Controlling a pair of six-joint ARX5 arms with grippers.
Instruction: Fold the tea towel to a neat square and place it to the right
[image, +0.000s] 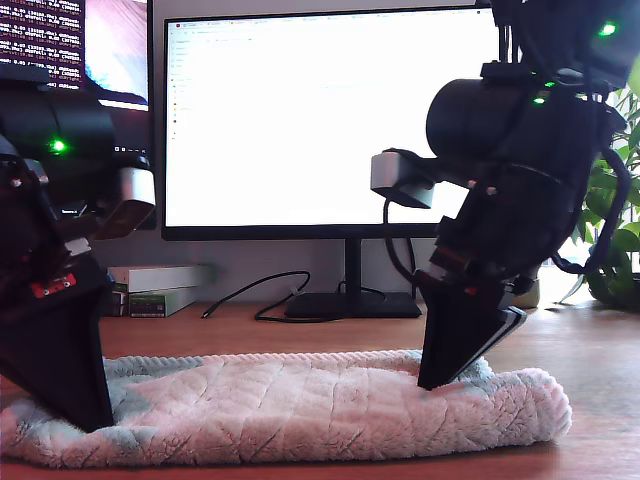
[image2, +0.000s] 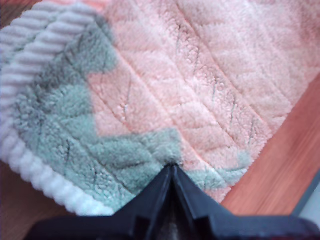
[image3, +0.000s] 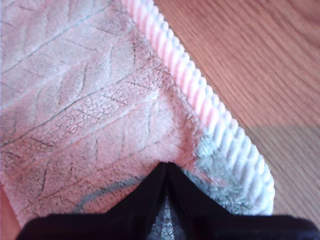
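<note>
Your tea towel (image: 300, 410) lies lengthwise along the tabletop (image: 590, 360) before the monitor (image: 330, 120). The first hand (image2: 172, 167) and the second hand (image3: 167, 165) are each pinched closed on a towel corner.

The exterior view sat low at desk height, facing the monitor (image: 330, 120) from near. Both wrist views looked steeply down at close range; all three shared the tea towel (image: 290, 410).

Lit monitor (image: 320, 120), cable (image: 255, 297), plant (image: 615, 220), boxes (image: 160, 290)
</note>
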